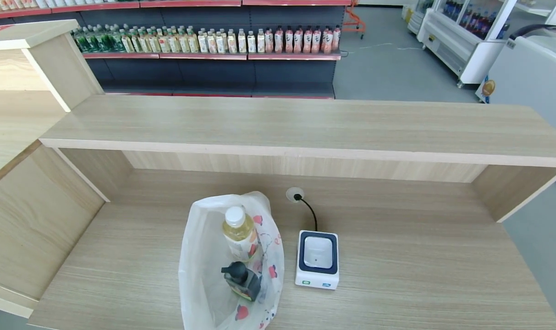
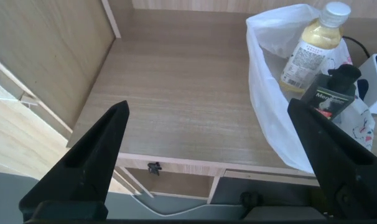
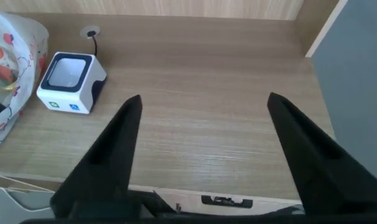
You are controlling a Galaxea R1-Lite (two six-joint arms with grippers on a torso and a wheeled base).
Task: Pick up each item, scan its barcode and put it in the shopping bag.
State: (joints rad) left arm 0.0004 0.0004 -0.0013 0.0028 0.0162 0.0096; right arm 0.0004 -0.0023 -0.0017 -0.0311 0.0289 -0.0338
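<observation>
Left jaws and right jaws gape empty at the near edge of the surface. The shopping bag, holding a yellow bottle and a pump bottle, stands just beside the scanner; wood stretches wide on both sides.

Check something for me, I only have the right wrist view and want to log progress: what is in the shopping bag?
Observer: A drink bottle with a white cap stands in the shopping bag.
Operator: Anything else in it?
Observer: A dark pump bottle sits in front of the drink bottle, nearer the robot.
Operator: And the left gripper?
Observer: The left gripper is open and holds nothing.
</observation>
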